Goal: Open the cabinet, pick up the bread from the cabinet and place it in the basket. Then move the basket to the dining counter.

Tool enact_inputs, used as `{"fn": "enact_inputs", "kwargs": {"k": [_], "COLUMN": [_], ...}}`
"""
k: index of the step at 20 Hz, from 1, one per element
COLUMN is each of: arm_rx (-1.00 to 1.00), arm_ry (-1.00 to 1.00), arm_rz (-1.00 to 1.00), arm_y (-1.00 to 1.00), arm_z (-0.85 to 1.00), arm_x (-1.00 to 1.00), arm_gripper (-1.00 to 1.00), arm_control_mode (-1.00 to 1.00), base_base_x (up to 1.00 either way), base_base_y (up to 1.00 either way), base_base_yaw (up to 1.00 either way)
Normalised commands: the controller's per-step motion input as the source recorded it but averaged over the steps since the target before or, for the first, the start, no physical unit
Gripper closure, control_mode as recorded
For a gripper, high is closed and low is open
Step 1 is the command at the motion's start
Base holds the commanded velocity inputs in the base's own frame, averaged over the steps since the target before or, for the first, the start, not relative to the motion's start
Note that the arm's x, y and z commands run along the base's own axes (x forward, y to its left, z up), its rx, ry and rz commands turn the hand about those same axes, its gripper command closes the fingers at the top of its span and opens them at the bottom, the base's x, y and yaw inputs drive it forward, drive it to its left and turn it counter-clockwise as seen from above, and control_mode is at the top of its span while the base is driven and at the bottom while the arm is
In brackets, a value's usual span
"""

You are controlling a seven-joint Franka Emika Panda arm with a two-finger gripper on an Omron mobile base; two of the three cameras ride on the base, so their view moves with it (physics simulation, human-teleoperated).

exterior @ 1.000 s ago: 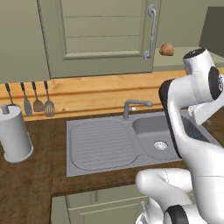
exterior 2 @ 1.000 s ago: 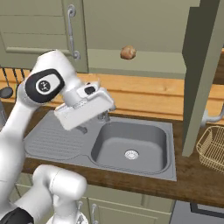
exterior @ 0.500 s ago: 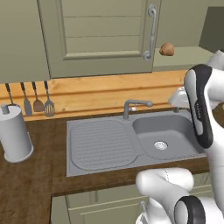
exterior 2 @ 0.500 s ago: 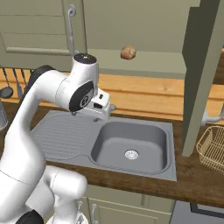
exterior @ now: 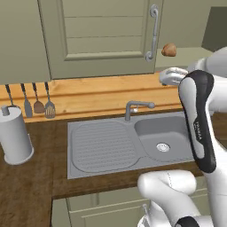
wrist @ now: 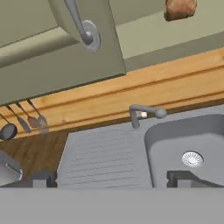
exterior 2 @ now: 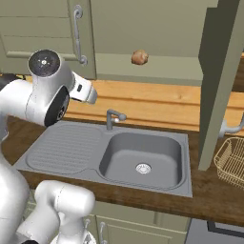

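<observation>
Bread: we see the bread (exterior 2: 139,57) resting on the open shelf of the cabinet (exterior 2: 143,28), near its lower edge, untouched; in the left base view it sits just right of the closed door (exterior: 106,35), and in the hand view it lies at the top edge (wrist: 180,8).
Cabinet: one door stands swung out, edge-on at the right of the right base view (exterior 2: 219,81); the other door is closed, with its curved bar handle (exterior: 153,33) upright.
Basket: we find the basket (exterior 2: 231,162) on the tabletop (exterior 2: 209,195), right of the open door, well apart from the bread.
Pincer: we read the pincer (wrist: 112,177) as spread wide and holding nothing, with its fingertips (wrist: 43,178) far apart above the sink (wrist: 183,148).
Sink area: the tap (exterior 2: 113,117) stands behind the basin; utensils (exterior: 37,104) hang at left above a white roll holder (exterior: 15,137).
</observation>
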Motion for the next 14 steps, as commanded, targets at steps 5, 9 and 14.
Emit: {"fn": "enact_inputs", "kwargs": {"k": [5, 9, 14], "arm_rx": [-0.33, -0.53, -0.10], "arm_ry": [-0.28, -0.08, 0.01], "arm_rz": [-0.01, -0.12, -0.18], "arm_y": [0.30, 0.14, 0.14], "arm_z": [1.00, 0.54, 0.67], "arm_x": [0.10, 0.42, 0.37], "arm_gripper": [-1.00, -1.00, -1.00], "arm_control_mode": [-1.00, -1.00, -1.00], "base_base_x": [0.00, 0.00, 0.00], "base_base_y": [0.00, 0.00, 0.00], "base_base_yaw": [0.00, 0.00, 0.00]}}
